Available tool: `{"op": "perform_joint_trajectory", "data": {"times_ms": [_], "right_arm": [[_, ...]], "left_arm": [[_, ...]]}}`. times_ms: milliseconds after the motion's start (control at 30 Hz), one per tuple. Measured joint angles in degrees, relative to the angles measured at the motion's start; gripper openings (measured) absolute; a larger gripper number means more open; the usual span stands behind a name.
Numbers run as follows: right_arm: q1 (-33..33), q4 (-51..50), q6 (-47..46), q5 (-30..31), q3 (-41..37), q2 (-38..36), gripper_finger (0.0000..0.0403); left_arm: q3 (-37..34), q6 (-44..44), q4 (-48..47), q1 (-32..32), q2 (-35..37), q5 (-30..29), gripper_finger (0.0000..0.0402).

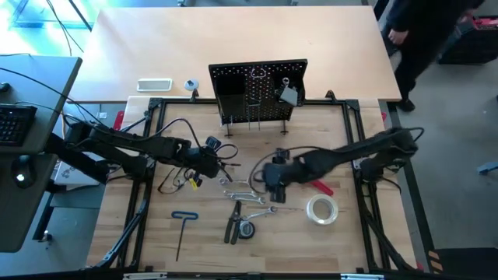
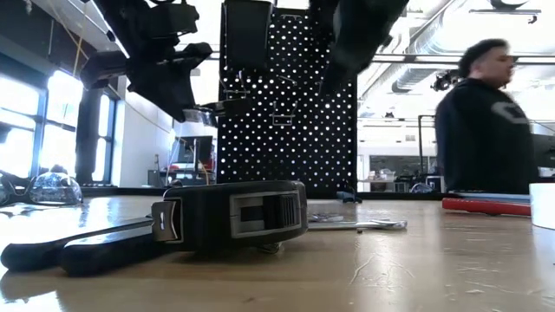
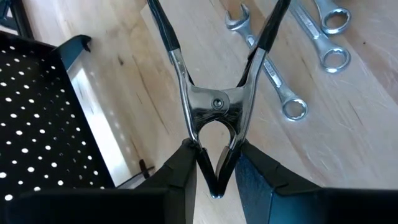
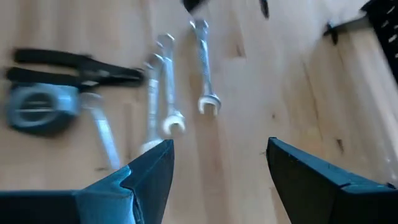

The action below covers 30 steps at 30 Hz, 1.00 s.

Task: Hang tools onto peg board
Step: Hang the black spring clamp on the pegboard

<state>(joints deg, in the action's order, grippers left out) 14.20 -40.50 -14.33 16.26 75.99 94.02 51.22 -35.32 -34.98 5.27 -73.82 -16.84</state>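
Note:
My left gripper is shut on a silver spring clamp with black-sleeved arms, in front of the black peg board, whose edge shows in the left wrist view. My right gripper is open and empty above several silver wrenches, which also show in the right wrist view. Dark-handled pliers, a blue T-handle hex key, a red-handled tool and a clear tape roll lie flat on the table. My left gripper pinches the clamp's two short black-tipped ends together between its fingers. The clamp points away from the gripper, in line with the fingers, and its two long sleeved arms spread wide. It is held above the table and the wrenches.
A round tape measure lies by the pliers and fills the low view's foreground. Safety glasses lie on the table's left. A white slab lies to the left of the board. A person stands beyond the table's right.

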Motion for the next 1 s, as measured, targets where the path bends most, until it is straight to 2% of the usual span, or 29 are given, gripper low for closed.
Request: {"op": "perform_joint_trajectory", "data": {"times_ms": [100, 233, 433, 533, 667, 733, 800, 867, 1000], "right_arm": [[5.23, -3.01, -4.07, 7.21, 0.0, -5.15, 0.025], [13.52, -7.37, -10.65, 21.51, 0.0, -11.8, 0.025], [25.16, -17.57, -25.67, 37.83, 0.02, -15.17, 0.025], [28.49, -21.28, -35.43, 41.84, -2.65, -14.63, 0.025], [30.14, -19.92, -47.89, 41.98, -13.1, -14.63, 0.025], [30.2, -14.33, -52.24, 41.22, -19.43, -14.63, 0.025], [30.01, -4.79, -52.51, 40.91, -25.21, -14.63, 0.025], [29.18, 6.92, -48.68, 41.0, -29.7, -14.63, 0.025], [25.46, 27.41, -34.28, 41.23, -34.63, -14.6, 0.025]], "left_arm": [[0.0, 0.67, -0.55, 0.18, 0.0, 0.0, 0.0074], [0.0, 2.53, -0.35, 0.18, 0.0, -0.02, 0.0074], [0.0, 2.08, -0.02, 1.36, 0.0, -0.25, 0.0074], [0.0, 0.62, 0.77, 2.0, 0.02, -0.5, 0.0074], [0.0, -1.81, 1.07, 2.41, 0.02, -1.7, 0.0074], [0.0, -2.95, 1.05, 2.41, 0.02, -2.01, 0.0074], [0.0, -4.2, 1.07, 2.41, 0.02, -2.51, 0.0074], [0.0, -5.85, 1.09, 2.41, 0.02, -3.22, 0.0074], [0.0, -8.97, 2.11, 2.27, 0.02, -3.59, 0.0074]]}}
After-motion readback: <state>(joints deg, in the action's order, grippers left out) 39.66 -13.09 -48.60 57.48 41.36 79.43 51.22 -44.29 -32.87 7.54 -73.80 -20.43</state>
